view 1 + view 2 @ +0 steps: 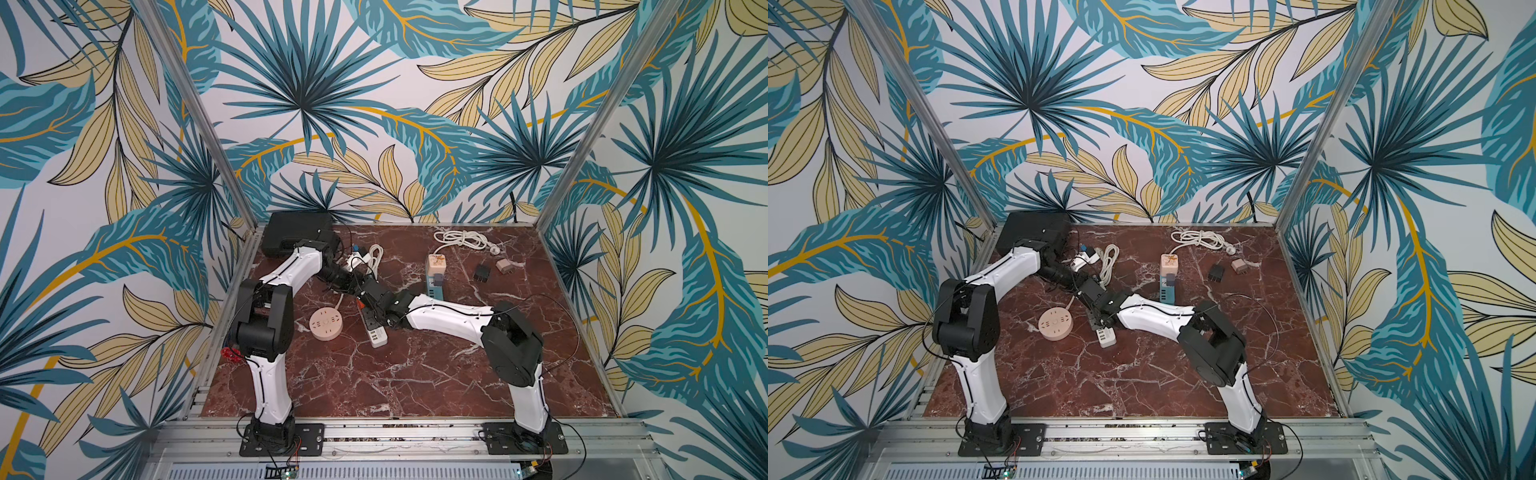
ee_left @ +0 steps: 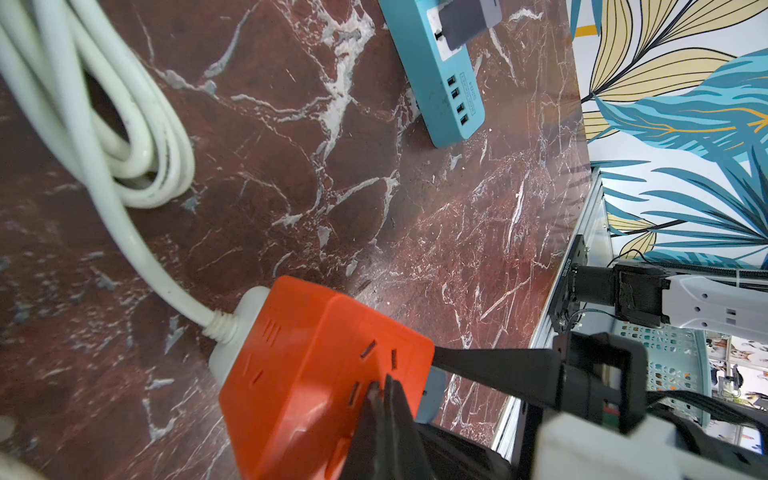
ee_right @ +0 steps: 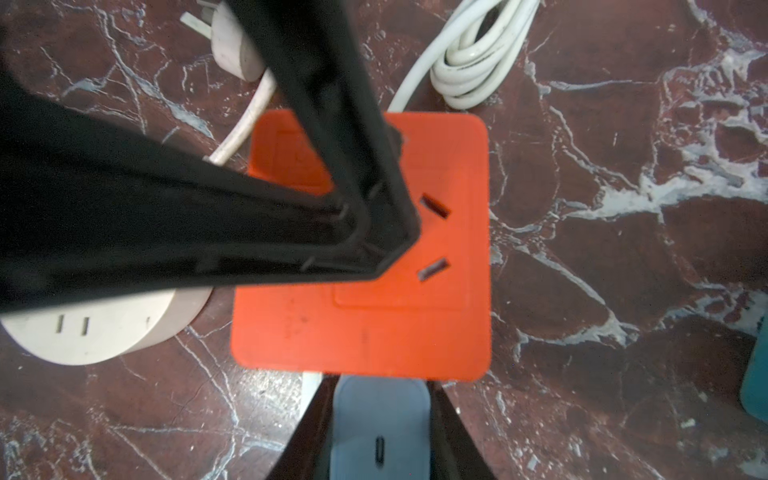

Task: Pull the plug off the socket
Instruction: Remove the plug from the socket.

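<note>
Plug (image 3: pixel 380 434) — pale blue-grey, rounded body — sits hard against one side of the orange socket block (image 3: pixel 415 332); no gap shows between them in the right wrist view. Jaws of the right gripper (image 3: pixel 380 386) straddle it, one black finger on each flank, clenched on the plug's body. In the left wrist view the same plug (image 2: pixel 430 388) peeks out past the block's (image 2: pixel 299 374) end, with one right finger running in to it.

Jaws of the left gripper (image 3: pixel 376 243) are pinched together with nothing between them. The tips are planted on the block's top face, just beside a pair of slanted slots. Its own wrist view shows the left gripper (image 2: pixel 382 388) touching the orange plastic.

Block lies on the bench (image 1: pixel 415 374), left of the middle, roughly halfway between front and back edges. In both top views the two wrists meet over it and hide nearly all of it.

Around it:
- white cord leaves the block's far end and runs to a coil (image 3: pixel 478 54) toward the back edge
- round beige socket (image 1: pixel 326 327) just beside the block, on the left arm's side
- white power strip (image 1: pixel 376 334) pokes out from beneath the right wrist toward the front edge
- teal power strip (image 1: pixel 434 274) well apart, toward the right edge
</note>
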### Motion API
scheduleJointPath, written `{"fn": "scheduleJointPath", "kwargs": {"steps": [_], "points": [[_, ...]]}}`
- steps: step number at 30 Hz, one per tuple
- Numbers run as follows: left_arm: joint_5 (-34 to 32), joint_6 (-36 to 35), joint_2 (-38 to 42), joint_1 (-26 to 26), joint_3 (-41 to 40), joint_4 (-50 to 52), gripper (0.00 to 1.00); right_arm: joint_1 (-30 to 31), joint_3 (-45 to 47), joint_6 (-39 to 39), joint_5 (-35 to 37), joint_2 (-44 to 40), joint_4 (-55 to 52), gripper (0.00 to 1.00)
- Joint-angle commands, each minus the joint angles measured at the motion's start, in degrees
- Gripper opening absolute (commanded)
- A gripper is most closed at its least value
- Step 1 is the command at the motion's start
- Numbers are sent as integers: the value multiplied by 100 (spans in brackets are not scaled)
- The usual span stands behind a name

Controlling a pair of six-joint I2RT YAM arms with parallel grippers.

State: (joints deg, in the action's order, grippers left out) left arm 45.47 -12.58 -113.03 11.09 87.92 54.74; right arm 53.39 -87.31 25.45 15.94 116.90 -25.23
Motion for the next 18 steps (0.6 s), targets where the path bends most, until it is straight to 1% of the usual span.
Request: {"fn": "scheduleJointPath", "kwargs": {"steps": [1,7,9,14,18], "points": [[-446,-87,-97,16,-275,19,0,46,176,-17,112,14,207,19],[-449,-87,-112,16,-293,2,0,294,-41,68,724,115,-124,13],[-445,-78,-114,15,-284,-7,0,347,-73,78,813,131,-131,13],[-465,-78,-127,15,-293,-7,0,332,-127,133,703,72,-157,11],[-477,-79,-131,16,-302,-7,0,168,-140,235,225,-62,-137,10]]}}
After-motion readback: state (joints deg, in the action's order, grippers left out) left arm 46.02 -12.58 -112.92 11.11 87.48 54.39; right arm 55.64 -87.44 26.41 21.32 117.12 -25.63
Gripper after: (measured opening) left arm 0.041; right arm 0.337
